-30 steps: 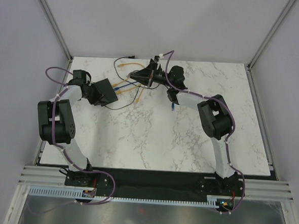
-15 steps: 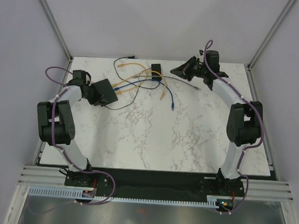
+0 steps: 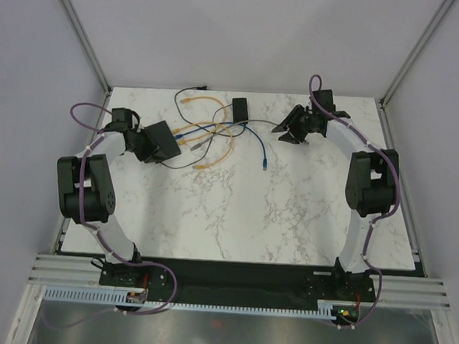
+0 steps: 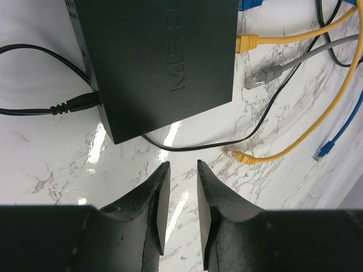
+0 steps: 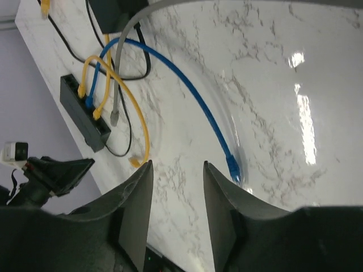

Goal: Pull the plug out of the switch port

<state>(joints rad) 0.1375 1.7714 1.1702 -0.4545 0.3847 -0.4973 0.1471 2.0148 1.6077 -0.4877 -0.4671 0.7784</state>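
Left wrist: yellow plug [image 4: 247, 42] in switch port [image 4: 235, 43], gray plug [image 4: 262, 76] loose.

The right fingers [image 5: 133, 221] have swung right, away from the adapter block [image 3: 239, 109], and parted.

The black box [image 4: 153, 56] is cut off at the top. So is a blue plug [image 4: 249, 4] beside it.

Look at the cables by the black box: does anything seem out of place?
The grey plug lies loose on the table just off the edge of the black box, in no port, while a yellow plug beside it sits in the box. A second yellow plug and a blue plug also lie free.
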